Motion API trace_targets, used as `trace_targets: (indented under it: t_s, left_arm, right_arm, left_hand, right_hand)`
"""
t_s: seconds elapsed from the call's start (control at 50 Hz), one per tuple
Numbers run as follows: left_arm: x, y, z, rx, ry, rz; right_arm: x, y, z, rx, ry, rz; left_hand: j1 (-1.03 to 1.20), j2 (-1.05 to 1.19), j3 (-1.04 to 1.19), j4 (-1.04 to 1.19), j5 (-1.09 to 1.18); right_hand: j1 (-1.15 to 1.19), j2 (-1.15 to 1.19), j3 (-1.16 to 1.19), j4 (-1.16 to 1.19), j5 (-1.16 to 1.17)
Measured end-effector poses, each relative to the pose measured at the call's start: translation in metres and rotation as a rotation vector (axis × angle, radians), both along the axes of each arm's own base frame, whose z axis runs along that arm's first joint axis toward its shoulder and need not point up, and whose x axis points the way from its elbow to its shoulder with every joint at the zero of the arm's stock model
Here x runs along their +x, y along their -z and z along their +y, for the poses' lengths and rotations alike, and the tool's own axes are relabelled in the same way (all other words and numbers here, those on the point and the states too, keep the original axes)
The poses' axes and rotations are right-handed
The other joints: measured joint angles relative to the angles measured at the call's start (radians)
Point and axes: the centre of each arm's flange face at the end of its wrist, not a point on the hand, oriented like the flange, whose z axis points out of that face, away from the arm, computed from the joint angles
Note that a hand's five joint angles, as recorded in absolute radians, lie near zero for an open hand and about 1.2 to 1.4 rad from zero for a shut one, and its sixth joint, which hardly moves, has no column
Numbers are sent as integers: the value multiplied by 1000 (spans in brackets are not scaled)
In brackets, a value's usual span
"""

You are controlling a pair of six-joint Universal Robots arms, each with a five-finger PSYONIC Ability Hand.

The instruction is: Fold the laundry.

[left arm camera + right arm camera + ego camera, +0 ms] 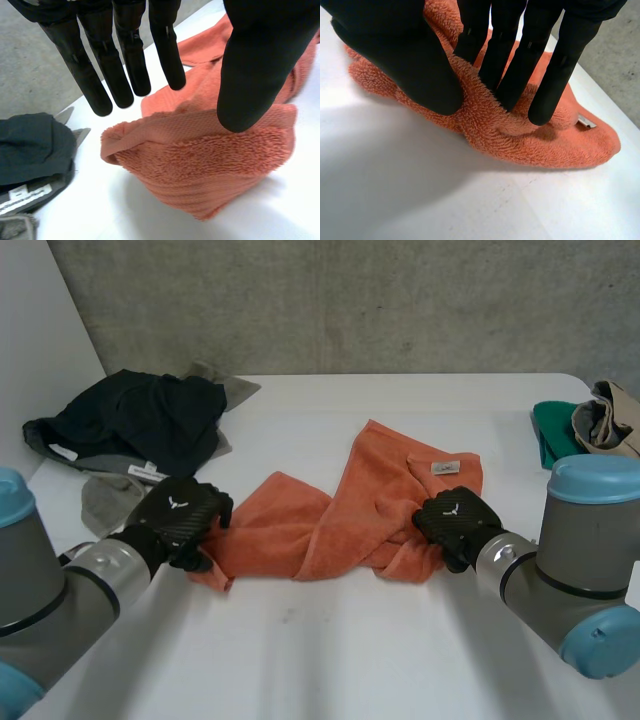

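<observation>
while right hand (455,520) fingers (512,65) pinch the orange towel (300,530), left hand (180,515) fingers (131,50) hover released beside dark clothes (140,420)

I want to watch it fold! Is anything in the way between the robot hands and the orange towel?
Nothing visible. The right robot hand pinches one end of the orange towel; the left robot hand is open over the other. The dark clothes lie aside.
</observation>
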Motion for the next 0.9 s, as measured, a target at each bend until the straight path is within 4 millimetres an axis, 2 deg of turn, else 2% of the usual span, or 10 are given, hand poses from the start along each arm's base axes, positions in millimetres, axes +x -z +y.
trace_targets:
  t_s: [0.04,0.28,0.4,0.5,0.6,0.64,0.7,0.74,0.82,0.9]
  left_arm:
    - [4,1,2,14,26,8]
    - [17,24,-3,26,90,-83]
    - [16,33,-13,-29,112,-134]
    - [9,29,-20,-75,110,-113]
    - [3,13,-26,-96,62,-34]
    - [1,-3,-30,-107,10,38]
    - [2,-17,-36,-118,-38,101]
    - [3,-32,-43,-128,-93,170]
    - [6,-58,-55,-138,-181,270]
    - [5,-80,-61,-137,-229,333]
  right_arm:
    - [-1,2,1,11,0,7]
    - [-2,12,3,35,-12,38]
    - [0,14,4,32,-24,54]
    - [-3,11,15,60,-39,95]
    - [-16,-3,43,141,-71,208]
    - [-28,-16,66,205,-116,299]
    - [-32,-28,80,224,-153,340]
    - [-33,-41,88,209,-176,344]
    - [-26,-70,80,95,-137,244]
    - [-20,-99,57,-16,-54,97]
  left_hand:
    - [-94,-93,-95,-95,-95]
    - [-113,-116,-118,-116,-122]
    - [394,362,351,365,356]
    - [413,444,433,446,405]
    - [413,444,433,446,405]
    - [413,444,433,446,405]
    - [413,444,433,448,405]
    - [413,444,433,450,405]
    - [413,444,433,450,405]
    - [413,444,437,450,405]
  right_hand:
    - [0,0,0,0,0]
    - [0,0,1,0,0]
    - [0,0,5,0,0]
    - [0,0,5,0,0]
    - [0,0,5,0,4]
    - [0,0,5,0,4]
    - [-12,-23,-27,-33,-16]
    - [-190,-251,-255,-263,-236]
    - [-622,-686,-693,-693,-682]
    - [-758,-819,-835,-852,-840]
